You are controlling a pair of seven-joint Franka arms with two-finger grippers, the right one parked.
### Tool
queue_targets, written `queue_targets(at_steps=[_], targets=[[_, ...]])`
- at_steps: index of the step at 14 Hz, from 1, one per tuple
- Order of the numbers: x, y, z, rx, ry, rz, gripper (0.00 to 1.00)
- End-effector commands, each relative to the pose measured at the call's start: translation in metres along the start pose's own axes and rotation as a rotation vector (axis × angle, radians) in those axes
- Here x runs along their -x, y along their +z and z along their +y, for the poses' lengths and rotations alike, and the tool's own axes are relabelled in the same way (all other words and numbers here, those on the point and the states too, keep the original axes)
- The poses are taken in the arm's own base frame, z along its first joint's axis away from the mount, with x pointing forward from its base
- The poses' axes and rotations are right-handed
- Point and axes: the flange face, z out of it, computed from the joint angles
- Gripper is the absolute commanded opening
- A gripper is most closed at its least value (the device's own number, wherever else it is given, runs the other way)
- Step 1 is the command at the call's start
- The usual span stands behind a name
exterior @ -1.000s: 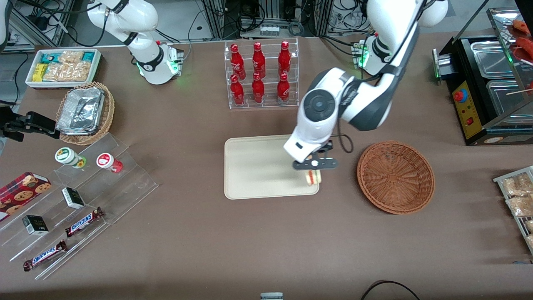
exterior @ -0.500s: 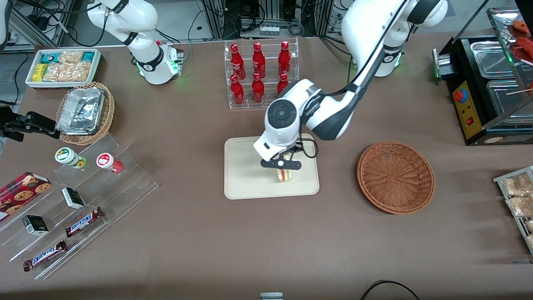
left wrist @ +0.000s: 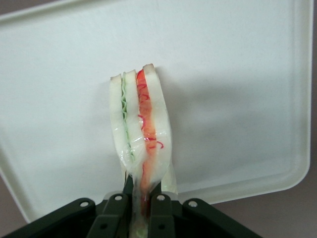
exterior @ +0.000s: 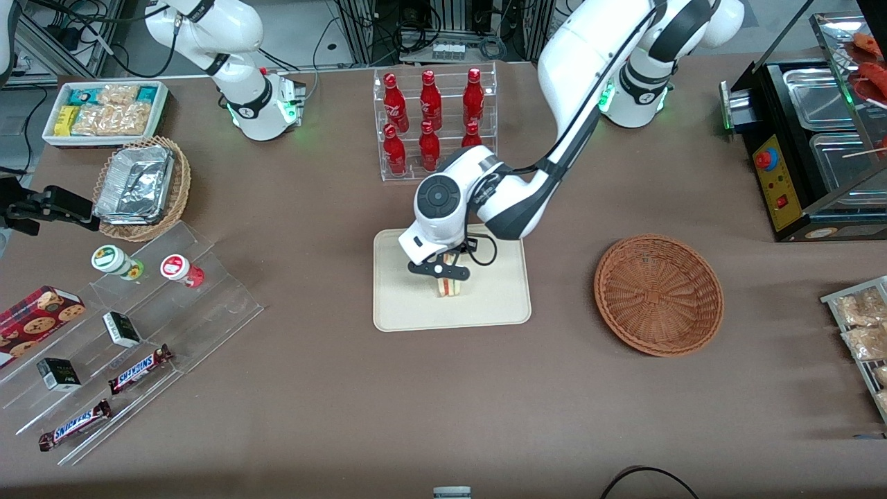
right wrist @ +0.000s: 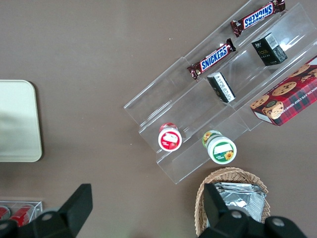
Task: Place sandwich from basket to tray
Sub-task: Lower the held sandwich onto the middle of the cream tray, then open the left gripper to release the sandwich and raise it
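Note:
My left gripper point(exterior: 447, 273) hangs low over the middle of the cream tray point(exterior: 402, 312), shut on the sandwich point(exterior: 450, 285). In the left wrist view the sandwich point(left wrist: 140, 124) is a clear-wrapped wedge of pale bread with green and red-orange layers, pinched at its narrow end between the black fingers point(left wrist: 161, 215), with the tray point(left wrist: 237, 74) spread beneath it. I cannot tell whether the sandwich touches the tray. The reddish-brown wicker basket point(exterior: 658, 294) sits beside the tray, toward the working arm's end of the table, with nothing in it.
An acrylic rack of red bottles point(exterior: 433, 121) stands farther from the front camera than the tray. A tan basket of foil trays point(exterior: 142, 187), a white snack bin point(exterior: 104, 111) and a clear stepped stand with candy bars point(exterior: 132, 333) lie toward the parked arm's end. A black appliance point(exterior: 804, 138) stands at the working arm's end.
The gripper has carried the sandwich from the tray's edge nearest the basket to over the tray's middle, and the arm has swung along with it.

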Motion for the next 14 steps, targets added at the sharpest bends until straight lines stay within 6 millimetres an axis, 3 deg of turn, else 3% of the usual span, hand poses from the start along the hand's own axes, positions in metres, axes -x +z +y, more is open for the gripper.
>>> queue_targets(at_steps=[1, 3, 4, 10, 13, 14], targets=[[-0.005, 0.005, 0.005, -0.004, -0.006, 0.010, 0.18], [-0.005, 0.006, 0.004, -0.006, -0.006, 0.008, 0.80], [-0.005, 0.004, 0.004, -0.007, -0.005, 0.008, 0.98], [-0.006, -0.033, -0.005, -0.016, -0.014, 0.017, 0.99], [-0.003, -0.074, -0.015, -0.017, -0.027, 0.036, 1.00], [-0.007, -0.094, -0.029, -0.015, -0.049, 0.045, 1.00]])
